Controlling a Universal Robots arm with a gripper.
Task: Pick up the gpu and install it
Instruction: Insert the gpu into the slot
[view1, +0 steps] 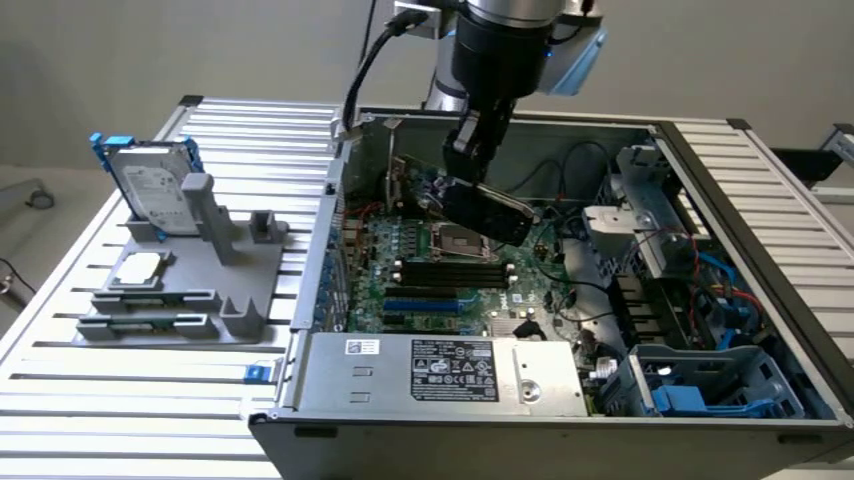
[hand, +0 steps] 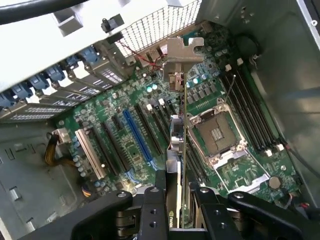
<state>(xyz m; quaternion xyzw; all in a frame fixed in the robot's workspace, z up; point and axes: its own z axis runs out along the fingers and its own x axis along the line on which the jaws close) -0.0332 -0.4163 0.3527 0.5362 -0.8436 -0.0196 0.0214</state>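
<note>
My gripper (view1: 470, 170) is shut on the gpu (view1: 489, 211), a flat card with a black rounded cover, and holds it tilted above the motherboard (view1: 414, 270) inside the open computer case (view1: 561, 300). In the wrist view the gpu (hand: 183, 130) runs edge-on away from my gripper (hand: 179, 200), its silver end bracket (hand: 183, 52) at the far end toward the case's rear grille. The card hangs over the board near the CPU socket (hand: 216, 132), clear of the blue slot (hand: 136, 137) and the black slots beside it.
A grey fixture (view1: 174, 285) on the slatted table at the exterior view's left holds a silver hard drive in a blue frame (view1: 150, 185). Inside the case are the power supply (view1: 441, 370), cables and blue drive bays (view1: 707, 390). Case walls enclose the board.
</note>
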